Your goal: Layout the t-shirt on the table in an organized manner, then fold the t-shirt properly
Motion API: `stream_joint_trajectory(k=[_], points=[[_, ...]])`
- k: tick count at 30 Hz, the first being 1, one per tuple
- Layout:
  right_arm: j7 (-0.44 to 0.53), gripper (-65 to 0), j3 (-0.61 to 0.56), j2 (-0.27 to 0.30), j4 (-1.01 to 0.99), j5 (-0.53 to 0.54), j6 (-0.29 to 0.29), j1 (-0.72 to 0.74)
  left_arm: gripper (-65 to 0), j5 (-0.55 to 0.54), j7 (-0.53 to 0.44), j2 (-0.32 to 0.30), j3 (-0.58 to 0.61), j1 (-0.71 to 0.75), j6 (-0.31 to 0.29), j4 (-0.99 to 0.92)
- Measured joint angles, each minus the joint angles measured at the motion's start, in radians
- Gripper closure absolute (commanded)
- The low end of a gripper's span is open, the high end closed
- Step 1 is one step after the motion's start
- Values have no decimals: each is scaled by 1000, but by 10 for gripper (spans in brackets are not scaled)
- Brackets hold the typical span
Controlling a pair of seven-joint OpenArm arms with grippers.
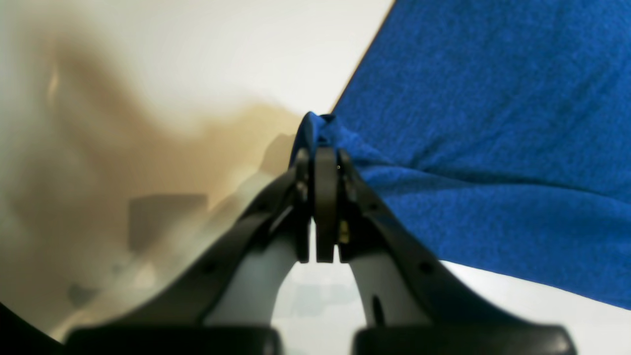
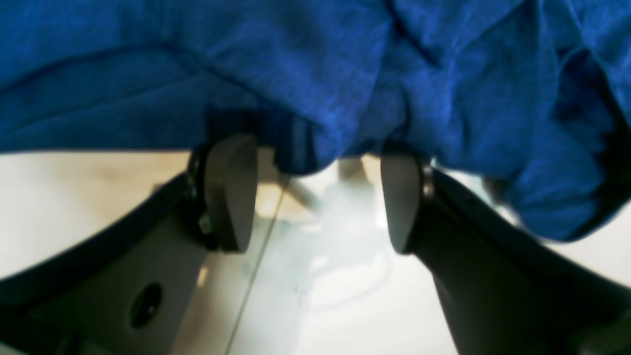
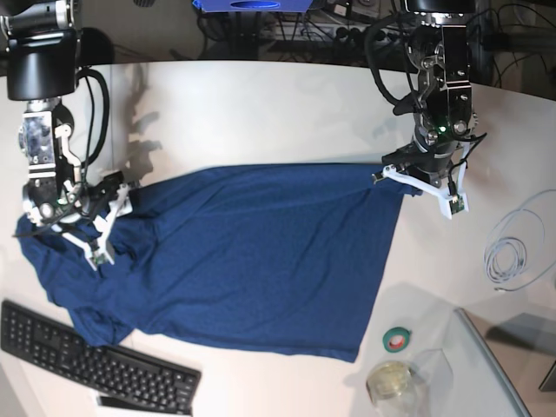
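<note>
T-shirt (image 3: 252, 261) spread across the table (image 3: 261, 113), blue knit cloth, rumpled at the sleeve end.
Left gripper (image 1: 320, 148) is clenched on a corner of the hem; right gripper (image 2: 318, 192) stands released, pads apart over the bunched sleeve. Nearby lie a black keyboard (image 3: 95, 360), green tape roll (image 3: 398, 339), clear jar (image 3: 391, 382) and coiled white cable (image 3: 512, 252).

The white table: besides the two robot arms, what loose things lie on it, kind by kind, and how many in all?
Dark navy-blue fabric t-shirt: 1
Black computer keyboard: 1
Green roll of tape: 1
Clear round container with a yellowish inside: 1
Coil of white cable: 1
Total: 5, all on the white table.
</note>
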Motion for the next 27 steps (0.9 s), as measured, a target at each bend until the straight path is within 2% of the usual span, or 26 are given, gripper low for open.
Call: stream_joint_trajectory(k=[3,4,7,8,10,13,23,27], points=[[28,-350,0,-2,-57,3,0,-6,0,0,0,0,0,0,0,0],[28,-294,-1,-3,-69,2,0,-3,0,0,0,0,0,1,0,0],[36,-30,-1,-1,-82,2,0,5,0,0,0,0,0,0,0,0],[37,0,-1,-1,-78,2,0,5,0,0,0,0,0,0,0,0],[22,-20,0,0,-63,1,0,-8,0,0,0,0,0,1,0,0],[-3,-2,5,2,39,-2,0,-72,0,0,0,-1,0,1,0,0],[-251,-2,164,-1,521,10,2,-301,0,-1,0,0,-1,1,0,0],[-322,-2,212,2,656,8,0,-325,0,-2,0,0,0,1,0,1]])
